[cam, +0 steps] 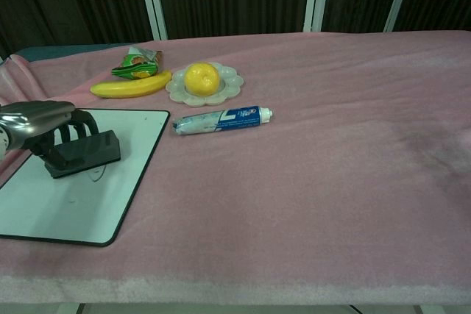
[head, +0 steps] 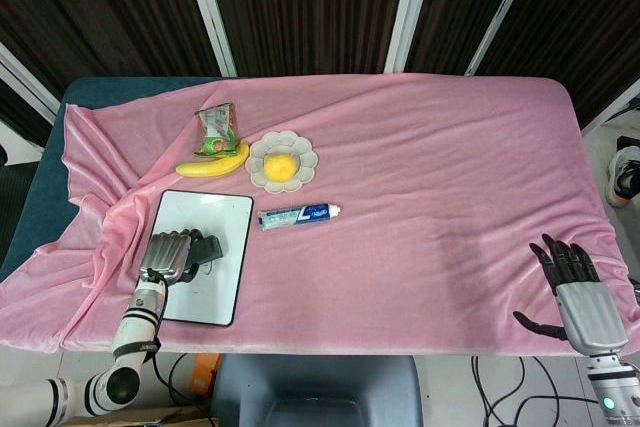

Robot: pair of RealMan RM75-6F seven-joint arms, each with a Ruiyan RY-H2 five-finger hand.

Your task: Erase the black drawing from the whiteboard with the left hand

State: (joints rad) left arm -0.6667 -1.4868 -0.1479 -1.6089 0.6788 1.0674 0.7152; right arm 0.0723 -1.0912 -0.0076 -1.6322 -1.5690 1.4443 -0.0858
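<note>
The whiteboard [head: 224, 212] [cam: 132, 130] lies on the pink cloth at the front left. My left hand [head: 167, 254] [cam: 40, 121] grips a black eraser [head: 207, 248] [cam: 87, 151] and presses it on the board's middle. Thin black marks [cam: 94, 176] show on the board just in front of the eraser, and a faint one [cam: 70, 198] lies nearer the front. My right hand [head: 572, 282] hovers over the cloth's front right edge, fingers spread, holding nothing; the chest view does not show it.
Behind the board lie a banana [head: 213, 164] [cam: 130, 86] and a green snack packet [head: 217, 129] [cam: 136, 62]. A flower-shaped plate [head: 305, 159] [cam: 232, 82] holds a yellow fruit [head: 280, 166] [cam: 201, 77]. A toothpaste tube [head: 298, 215] [cam: 221, 119] lies right of the board.
</note>
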